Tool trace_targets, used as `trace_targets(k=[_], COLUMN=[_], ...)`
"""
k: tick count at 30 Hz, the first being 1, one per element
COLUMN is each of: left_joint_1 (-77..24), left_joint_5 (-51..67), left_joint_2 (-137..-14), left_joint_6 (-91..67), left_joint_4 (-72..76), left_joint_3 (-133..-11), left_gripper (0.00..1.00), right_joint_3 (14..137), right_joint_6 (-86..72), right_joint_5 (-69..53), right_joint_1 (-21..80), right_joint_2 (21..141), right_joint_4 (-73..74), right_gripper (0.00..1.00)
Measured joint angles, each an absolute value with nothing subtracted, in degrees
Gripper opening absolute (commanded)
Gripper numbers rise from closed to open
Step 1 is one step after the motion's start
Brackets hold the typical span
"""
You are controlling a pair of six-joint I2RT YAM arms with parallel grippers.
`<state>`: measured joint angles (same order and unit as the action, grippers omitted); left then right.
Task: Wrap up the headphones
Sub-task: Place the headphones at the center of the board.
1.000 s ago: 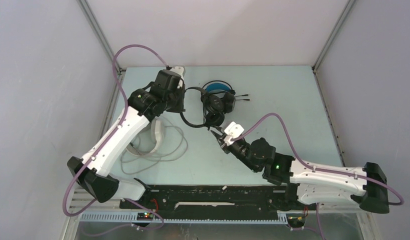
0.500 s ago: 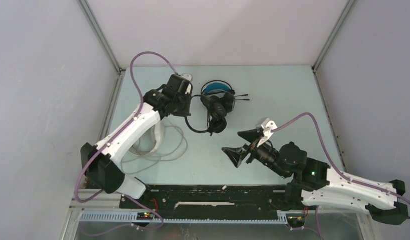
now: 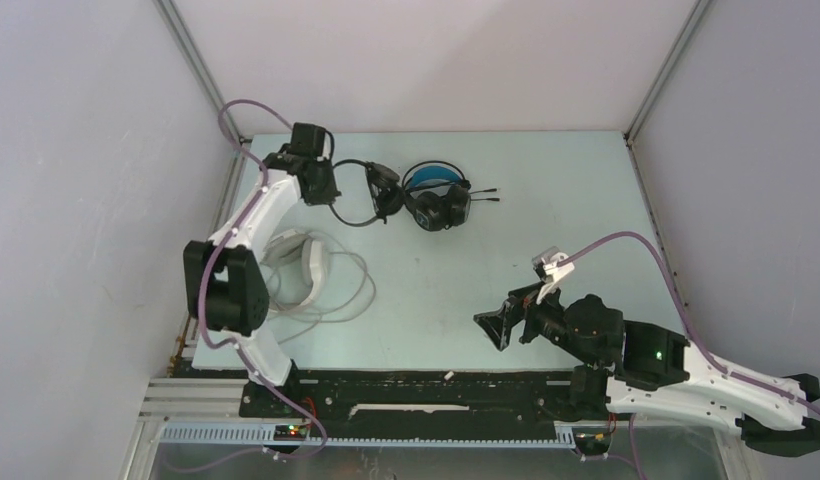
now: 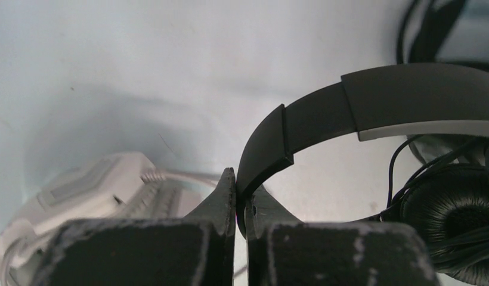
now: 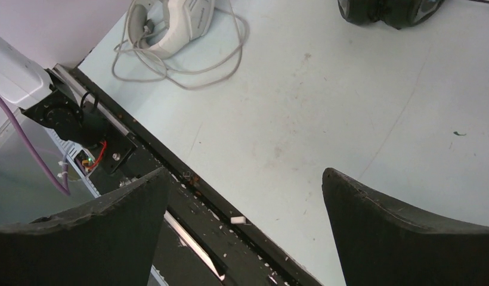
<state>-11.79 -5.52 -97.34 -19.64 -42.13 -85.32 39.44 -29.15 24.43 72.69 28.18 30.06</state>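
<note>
While the left claw (image 4: 241, 186) pinches the black headset (image 4: 379, 95) far-left, the right claw (image 5: 243, 174) gapes.

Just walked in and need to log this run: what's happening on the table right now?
The left hand is pinching the all-black headset by its headband at the far left of the table, right beside the blue-banded headset. The right hand is open and empty near the front edge. The white headset lies unwrapped on the left side.

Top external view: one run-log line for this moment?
left gripper: shut on black headset headband | right gripper: open, empty | white headset: cord loose | blue-band headset: not gripped
</note>
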Motion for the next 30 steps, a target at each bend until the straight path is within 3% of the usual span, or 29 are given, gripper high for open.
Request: trace_targets(k=[16, 21, 25, 30], left_joint_1=[2.39, 3.68, 4.05, 4.25], left_joint_5=[0.08, 1.52, 2.24, 3.38], left_joint_2=[-125.67, -130.28, -131.74, -132.11], left_joint_6=[-25.02, -25.91, -26.55, -27.09], left_joint_4=[-40.84, -41.52, -42.41, -43.18], left_joint_3=[-109.82, -111.81, -113.16, -116.11], left_gripper=[0.14, 0.18, 0.28, 0.34], right_joint_3=[44.42, 44.51, 44.56, 44.62], right_joint_6=[-31.90, -31.86, -31.35, -30.57], right_joint_5=[25.41, 27.24, 27.68, 28.16], right_joint_1=[72.69, 72.66, 72.64, 72.64], right_joint_2=[33.32, 34.20, 34.28, 34.76], right_joint_4=[32.56, 33.04, 33.30, 33.43], right_gripper=[1.00, 1.00, 1.00, 1.00])
